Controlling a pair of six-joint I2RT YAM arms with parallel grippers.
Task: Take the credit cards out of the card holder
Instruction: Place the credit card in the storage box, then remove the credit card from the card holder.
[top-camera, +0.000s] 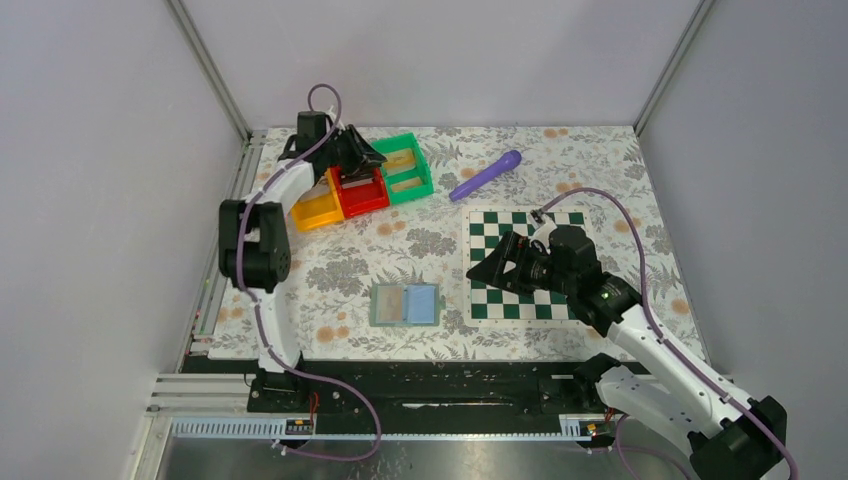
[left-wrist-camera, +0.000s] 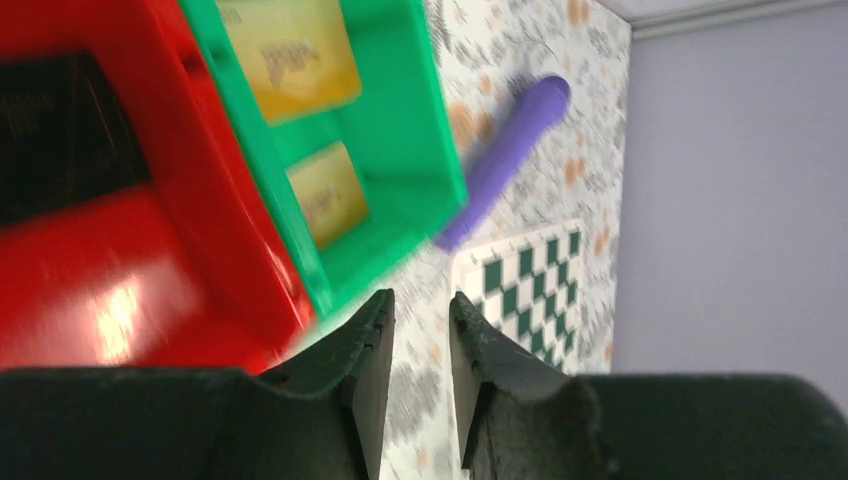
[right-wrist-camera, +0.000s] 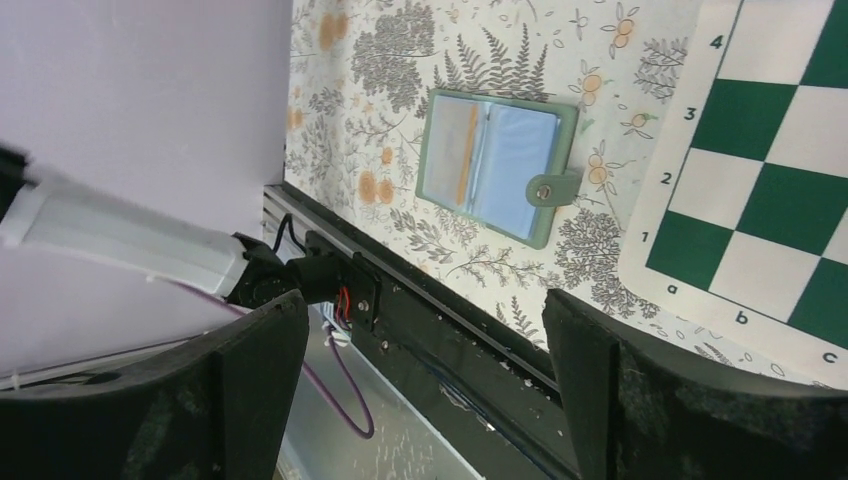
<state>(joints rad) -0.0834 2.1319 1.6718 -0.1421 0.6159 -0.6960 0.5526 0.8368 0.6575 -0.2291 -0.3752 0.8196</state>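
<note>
The left gripper (left-wrist-camera: 420, 300), jaws slightly parted and empty, is hovering by the green bin (left-wrist-camera: 405, 120), where two credit cards (left-wrist-camera: 290, 50) are already lying. The right gripper (right-wrist-camera: 425, 305) is gaping wide, facing the open card holder (right-wrist-camera: 520, 165) on the counter (right-wrist-camera: 400, 60), which is seemingly holding one more tan card (right-wrist-camera: 462, 150).

You see your left gripper (left-wrist-camera: 420, 302) with jaws slightly parted, near the green bin (left-wrist-camera: 400, 150) holding two credit cards (left-wrist-camera: 290, 50), one per compartment; a red bin (left-wrist-camera: 150, 250) sits beside it.

The card holder (top-camera: 405, 304) lies just left of the chessboard (top-camera: 520, 265), bins (top-camera: 365, 185) well behind.
</note>
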